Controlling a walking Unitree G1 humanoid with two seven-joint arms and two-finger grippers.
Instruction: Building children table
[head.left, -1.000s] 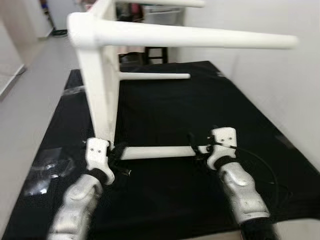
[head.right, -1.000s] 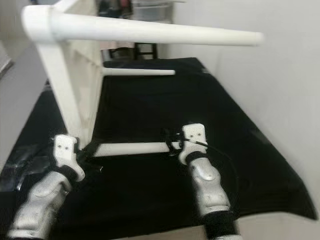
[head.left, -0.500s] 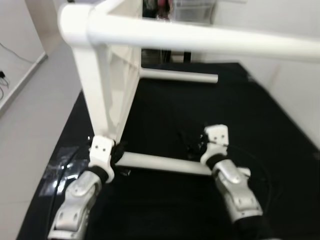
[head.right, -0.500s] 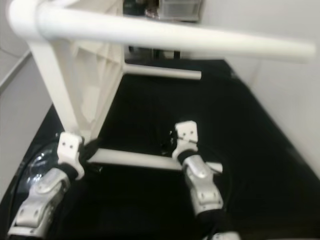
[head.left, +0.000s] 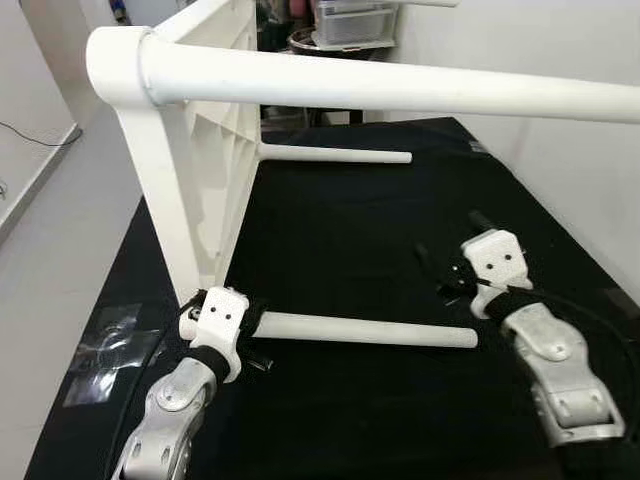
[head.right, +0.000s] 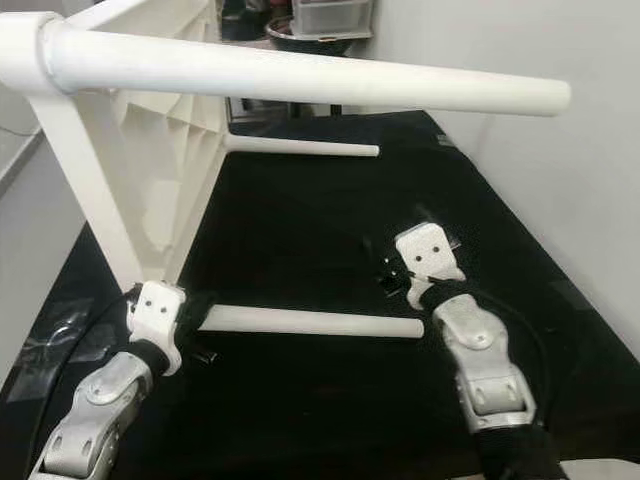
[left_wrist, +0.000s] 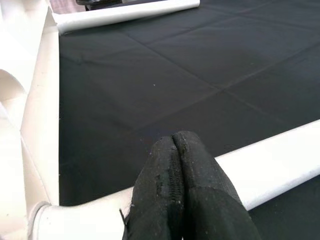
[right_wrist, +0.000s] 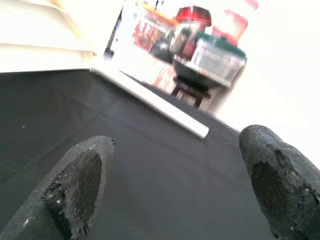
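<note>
A white children's table lies on its side on a black mat (head.left: 340, 230), its top panel (head.left: 215, 150) standing upright at the left. Its round legs stick out to the right: the upper near leg (head.left: 400, 90), a far low leg (head.left: 335, 154) and the low near leg (head.left: 370, 330). My left gripper (head.left: 255, 328) sits at the base of the low near leg, fingers (left_wrist: 177, 150) pressed together and lying over it. My right gripper (head.left: 447, 252) hovers open beyond that leg's free end, nothing between its fingers (right_wrist: 80, 175).
A white wall (head.left: 560, 130) runs close along the mat's right side. Clear plastic wrapping (head.left: 110, 345) lies at the mat's left edge, with grey floor (head.left: 60, 220) beyond. A dark stool and a storage bin (head.left: 345, 20) stand at the back.
The camera has shifted. My right gripper has come off the free end of the low near leg and moved up and to the right. My left gripper stays at the leg's base.
</note>
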